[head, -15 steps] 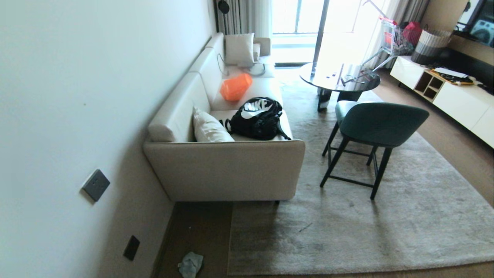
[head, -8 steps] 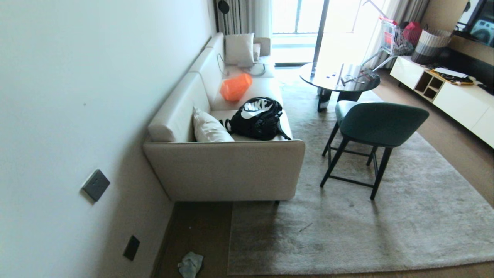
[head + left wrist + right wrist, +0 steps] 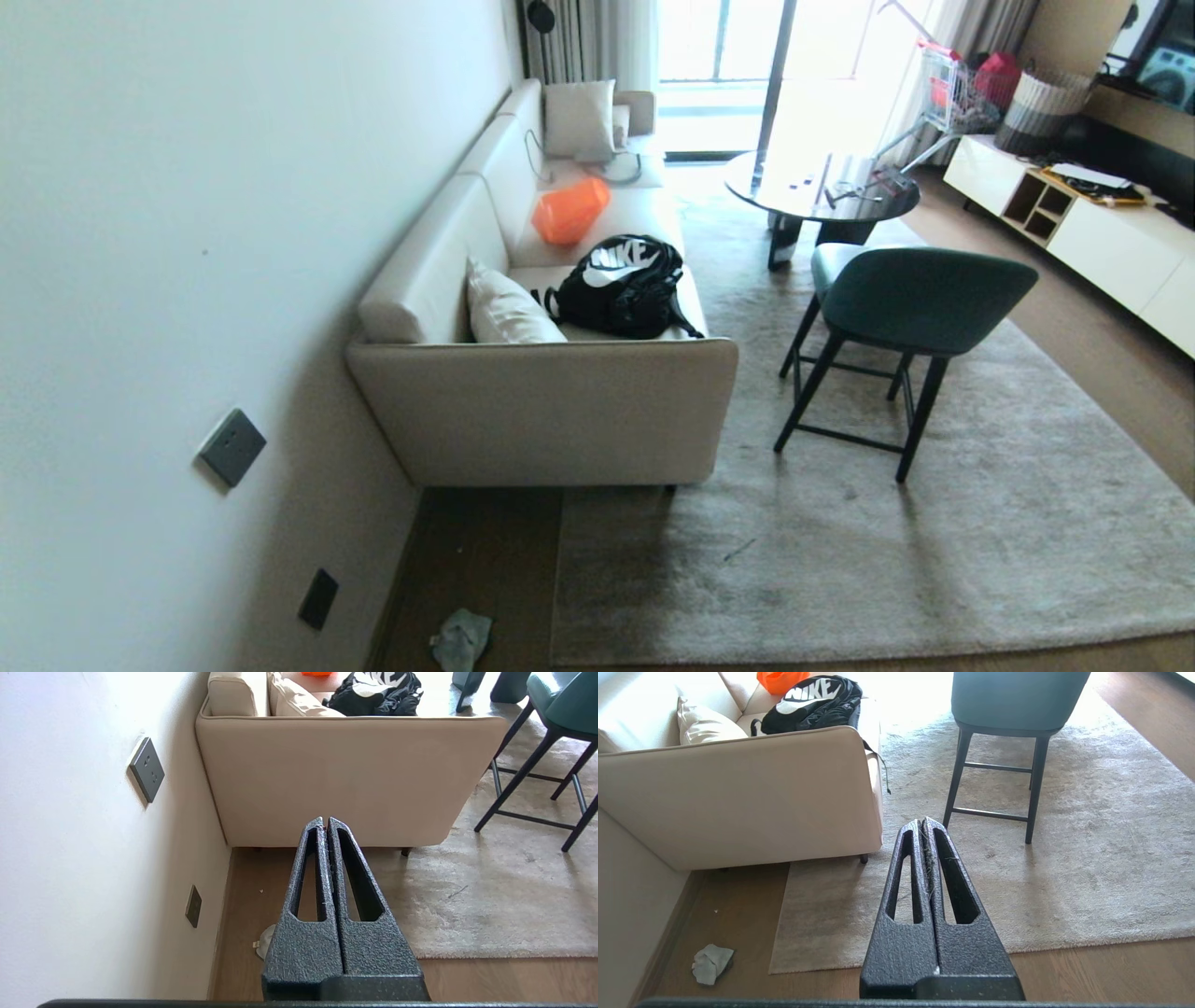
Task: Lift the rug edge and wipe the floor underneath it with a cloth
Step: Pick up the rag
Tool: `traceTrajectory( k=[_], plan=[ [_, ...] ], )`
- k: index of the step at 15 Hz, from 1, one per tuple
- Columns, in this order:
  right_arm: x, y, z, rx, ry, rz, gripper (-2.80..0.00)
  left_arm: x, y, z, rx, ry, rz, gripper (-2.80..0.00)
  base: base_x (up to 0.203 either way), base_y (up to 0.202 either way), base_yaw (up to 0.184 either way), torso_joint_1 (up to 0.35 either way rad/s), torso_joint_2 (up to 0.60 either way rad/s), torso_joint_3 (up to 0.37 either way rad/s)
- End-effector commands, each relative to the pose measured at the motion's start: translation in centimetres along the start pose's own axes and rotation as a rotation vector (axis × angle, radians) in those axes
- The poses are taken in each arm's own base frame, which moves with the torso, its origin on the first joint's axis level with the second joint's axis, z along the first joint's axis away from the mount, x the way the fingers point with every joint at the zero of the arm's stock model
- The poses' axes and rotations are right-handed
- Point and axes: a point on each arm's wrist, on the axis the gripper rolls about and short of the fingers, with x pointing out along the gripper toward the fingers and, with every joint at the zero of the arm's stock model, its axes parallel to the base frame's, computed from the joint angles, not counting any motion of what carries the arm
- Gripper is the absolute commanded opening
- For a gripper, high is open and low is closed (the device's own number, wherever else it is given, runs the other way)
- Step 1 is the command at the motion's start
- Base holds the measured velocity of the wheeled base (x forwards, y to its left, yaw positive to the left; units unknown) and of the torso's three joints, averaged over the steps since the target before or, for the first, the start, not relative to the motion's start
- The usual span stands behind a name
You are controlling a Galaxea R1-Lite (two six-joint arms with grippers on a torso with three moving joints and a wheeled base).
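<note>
A large grey-beige rug lies flat, its rug edge [image 3: 840, 653] [image 3: 887, 962] [image 3: 490, 955] running along the near side, with a corner close to the sofa. Brown plank floor [image 3: 485, 560] [image 3: 1111, 970] shows between rug and wall. There the cloth [image 3: 459, 639] [image 3: 712, 963] lies crumpled by the skirting; in the left wrist view the cloth [image 3: 263, 947] peeks out from behind the fingers. My left gripper [image 3: 325, 820] and right gripper [image 3: 922, 821] hang well above the floor, both shut and holding nothing. A few stray fibres cling between the right fingers. Neither arm appears in the head view.
A beige sofa [image 3: 541, 420] with a black backpack [image 3: 621, 285] stands against the left wall, one end over the rug. A green stool [image 3: 896, 308] and a round dark table [image 3: 822, 187] stand on the rug. A white cabinet [image 3: 1102, 233] lines the right side. Wall sockets [image 3: 231, 446] sit low.
</note>
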Motion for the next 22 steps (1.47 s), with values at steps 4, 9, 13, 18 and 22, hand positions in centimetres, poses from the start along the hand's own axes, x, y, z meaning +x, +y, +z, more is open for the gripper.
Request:
traceTrajectory(
  k=[4,9,13,18,22],
  plan=[
    [0.01,0.00,0.01,0.000,0.001,0.000,-2.80,0.00,0.00,0.00,0.000,0.000,0.000,-2.80,0.000,0.000,0.000,0.000,0.00,0.000],
    [0.01,0.00,0.02,0.001,-0.001,0.000,-2.80,0.00,0.00,0.00,0.000,0.000,0.000,-2.80,0.000,0.000,0.000,0.000,0.00,0.000],
    [0.01,0.00,0.02,0.002,-0.001,0.000,-2.80,0.00,0.00,0.00,0.000,0.000,0.000,-2.80,0.000,0.000,0.000,0.000,0.00,0.000],
    [0.01,0.00,0.02,0.002,-0.001,0.000,-2.80,0.00,0.00,0.00,0.000,0.000,0.000,-2.80,0.000,0.000,0.000,-0.068,0.15,0.096],
    [0.02,0.00,0.03,0.002,0.001,0.000,-2.80,0.00,0.00,0.00,0.000,0.000,0.000,-2.80,0.000,0.000,0.000,-0.131,0.34,0.198]
  ],
)
